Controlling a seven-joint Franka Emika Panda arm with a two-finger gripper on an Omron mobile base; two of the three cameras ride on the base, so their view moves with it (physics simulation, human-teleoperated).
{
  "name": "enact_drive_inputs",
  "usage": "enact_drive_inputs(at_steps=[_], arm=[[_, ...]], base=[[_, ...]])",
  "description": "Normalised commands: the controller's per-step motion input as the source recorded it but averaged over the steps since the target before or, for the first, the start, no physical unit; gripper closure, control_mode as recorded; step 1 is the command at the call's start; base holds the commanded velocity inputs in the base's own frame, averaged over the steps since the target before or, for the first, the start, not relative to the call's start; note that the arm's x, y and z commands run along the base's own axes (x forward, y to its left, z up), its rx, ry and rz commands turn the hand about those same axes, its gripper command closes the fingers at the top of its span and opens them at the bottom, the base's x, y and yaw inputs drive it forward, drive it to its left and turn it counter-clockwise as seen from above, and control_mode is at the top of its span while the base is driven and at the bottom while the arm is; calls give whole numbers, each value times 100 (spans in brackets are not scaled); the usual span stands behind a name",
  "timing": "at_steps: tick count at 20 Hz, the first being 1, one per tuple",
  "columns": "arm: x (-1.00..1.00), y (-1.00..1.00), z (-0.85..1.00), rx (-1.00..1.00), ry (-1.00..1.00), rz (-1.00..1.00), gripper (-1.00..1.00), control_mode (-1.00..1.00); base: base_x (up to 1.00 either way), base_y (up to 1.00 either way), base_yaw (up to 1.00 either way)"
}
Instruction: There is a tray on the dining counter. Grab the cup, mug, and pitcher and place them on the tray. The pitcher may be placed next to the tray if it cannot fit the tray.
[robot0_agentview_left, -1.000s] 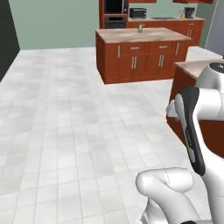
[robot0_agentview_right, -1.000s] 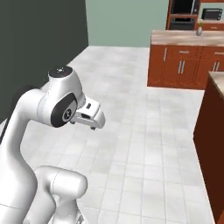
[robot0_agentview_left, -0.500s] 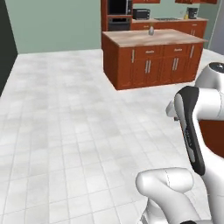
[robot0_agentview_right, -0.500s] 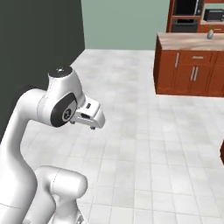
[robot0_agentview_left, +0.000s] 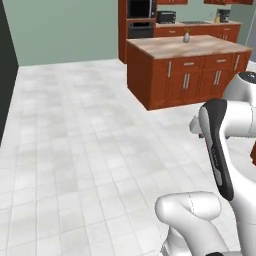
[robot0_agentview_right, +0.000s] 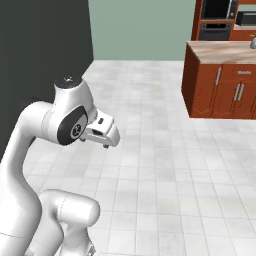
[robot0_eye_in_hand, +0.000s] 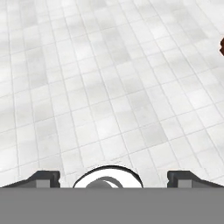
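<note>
The tray, cup, mug and pitcher are out of view. My gripper (robot0_eye_in_hand: 113, 178) points down at bare white floor tiles; its two dark fingertips (robot0_eye_in_hand: 43, 177) stand far apart with nothing between them, so it is open. In the right base view the hand (robot0_agentview_right: 102, 134) hangs folded close to the arm's upper joint, well above the floor. A wooden counter with a beige marbled top (robot0_agentview_left: 185, 50) stands ahead to the right, and a small grey object (robot0_agentview_left: 186, 37) sits on it. I cannot tell whether this is the dining counter.
Red-brown cabinets with a built-in oven (robot0_agentview_left: 141, 10) and a microwave (robot0_agentview_left: 166, 17) line the back wall. A dark panel (robot0_agentview_right: 40, 60) rises on the left. White tiled floor (robot0_agentview_left: 75, 140) stretches between me and the counter (robot0_agentview_right: 225, 80).
The counter ahead has moved to the right and grown nearer in both base views, so the base has moved. A brown counter edge at the far right has left view. The arm's pose is unchanged.
</note>
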Motion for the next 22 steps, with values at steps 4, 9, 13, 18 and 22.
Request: enact_drive_inputs(at_steps=[4, 9, 13, 18, 22], arm=[[0, 0, 0, 0, 0, 0, -100, 100], [0, 0, 0, 0, 0, 0, -100, 100], [0, 0, 0, 0, 0, 0, -100, 100], [0, 0, 0, 0, 0, 0, -100, 100], [0, 0, 0, 0, 0, 0, -100, 100]], base=[[100, 83, -5], [100, 78, -3], [100, 61, -3], [100, 60, -2], [100, 53, -8]])
